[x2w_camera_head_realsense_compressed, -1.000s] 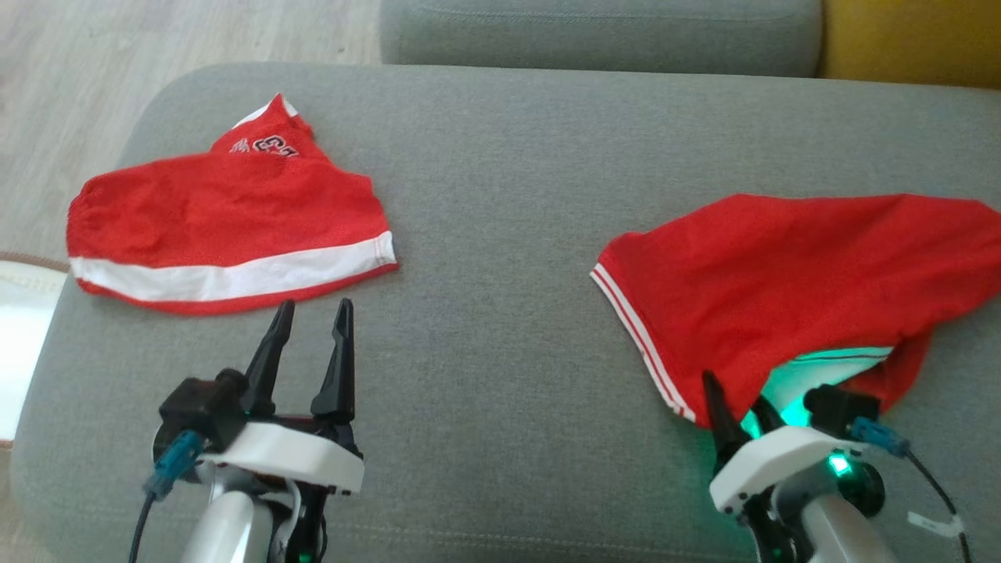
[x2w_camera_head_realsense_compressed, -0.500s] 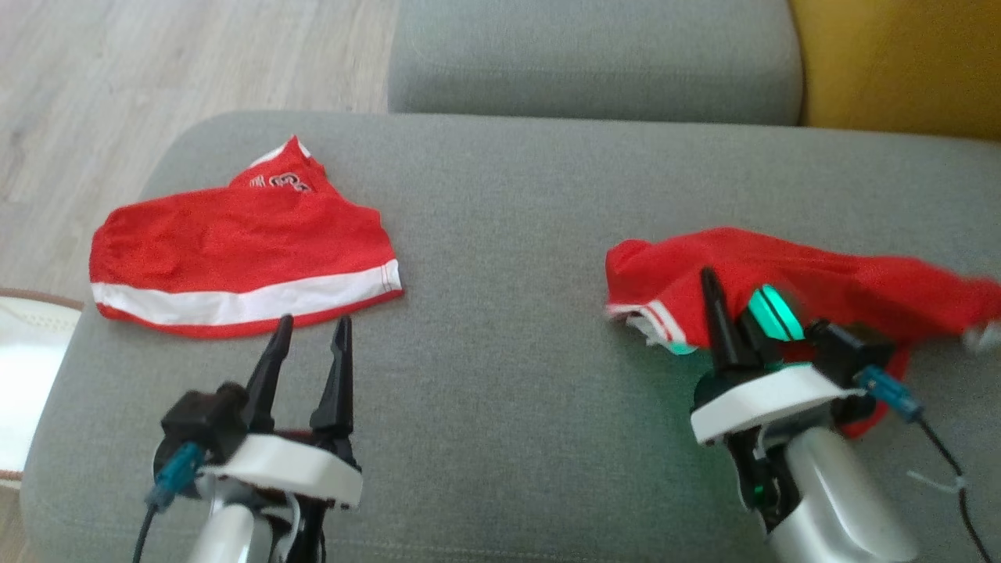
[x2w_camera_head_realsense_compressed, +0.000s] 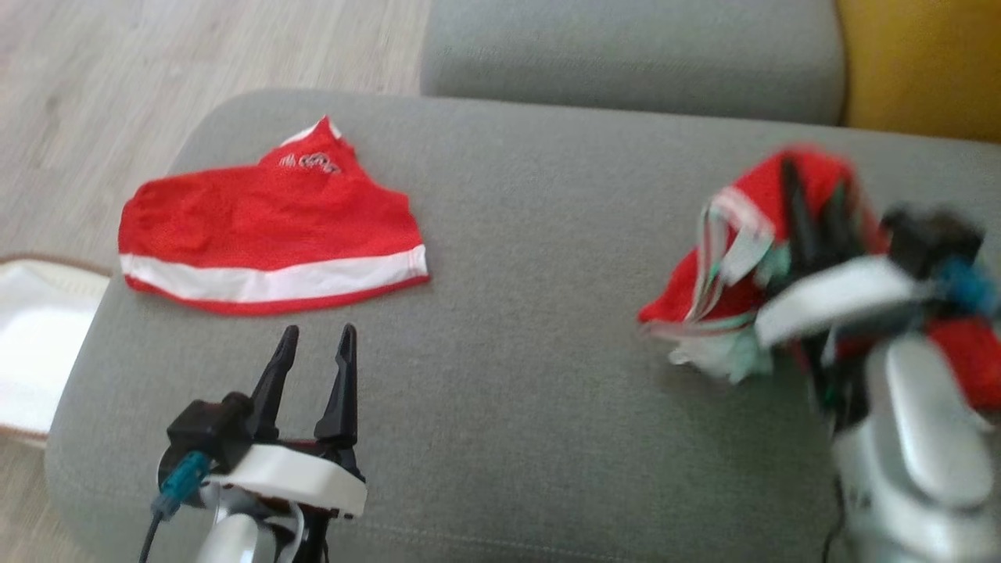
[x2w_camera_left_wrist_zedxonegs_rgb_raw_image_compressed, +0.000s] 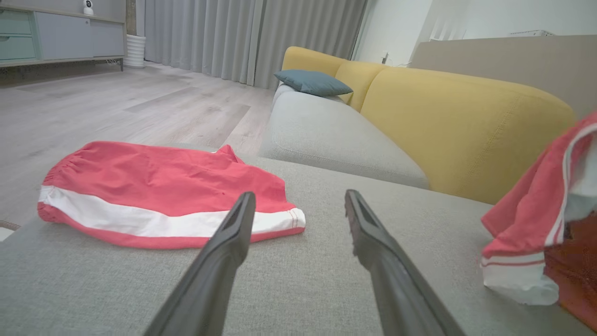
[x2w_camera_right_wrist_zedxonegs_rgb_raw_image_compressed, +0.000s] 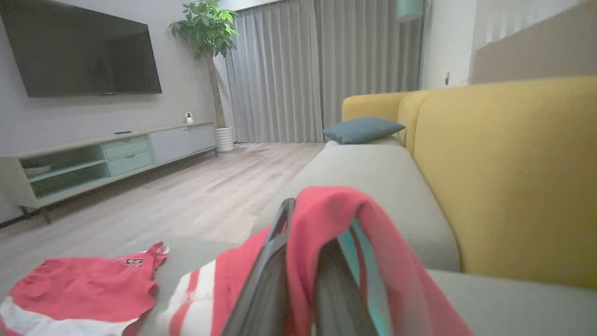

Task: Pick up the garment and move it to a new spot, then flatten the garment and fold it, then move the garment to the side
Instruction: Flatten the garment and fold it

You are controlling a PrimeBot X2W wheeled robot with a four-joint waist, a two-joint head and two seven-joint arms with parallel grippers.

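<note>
Right gripper: my right gripper (x2w_camera_head_realsense_compressed: 815, 195) (x2w_camera_right_wrist_zedxonegs_rgb_raw_image_compressed: 305, 242) is on the right side of the seat, fingers pressed together and pinching the garment; motion blur smears it in the head view.
Garment: the garment (x2w_camera_head_realsense_compressed: 727, 234) (x2w_camera_left_wrist_zedxonegs_rgb_raw_image_compressed: 531, 205) (x2w_camera_right_wrist_zedxonegs_rgb_raw_image_compressed: 336, 210), red with white stripes and a pale lining, is bunched and draped over my right fingers, over the right part of the cushion.
Garment, lower edge: its loose folds hang down toward the cushion; I cannot tell whether they touch it.
Left gripper: my left gripper (x2w_camera_head_realsense_compressed: 318, 335) (x2w_camera_left_wrist_zedxonegs_rgb_raw_image_compressed: 299, 196) hovers over the near left of the seat, fingers spread and holding nothing.
Red shorts: a pair of red shorts (x2w_camera_head_realsense_compressed: 266, 234) (x2w_camera_left_wrist_zedxonegs_rgb_raw_image_compressed: 163, 186) (x2w_camera_right_wrist_zedxonegs_rgb_raw_image_compressed: 79, 284) with a white band lies flat on the far left of the cushion, just beyond my left fingertips and well apart from the garment.
Support: a grey seat cushion (x2w_camera_head_realsense_compressed: 532, 375) (x2w_camera_left_wrist_zedxonegs_rgb_raw_image_compressed: 303, 289) carries both pieces.
Surroundings: a yellow backrest (x2w_camera_head_realsense_compressed: 923, 62) (x2w_camera_left_wrist_zedxonegs_rgb_raw_image_compressed: 466, 121) (x2w_camera_right_wrist_zedxonegs_rgb_raw_image_compressed: 513, 177) stands at the far right, a wooden floor (x2w_camera_head_realsense_compressed: 117, 78) lies to the left, and a blue pillow (x2w_camera_left_wrist_zedxonegs_rgb_raw_image_compressed: 312, 81) (x2w_camera_right_wrist_zedxonegs_rgb_raw_image_compressed: 364, 129) rests far along the sofa.
</note>
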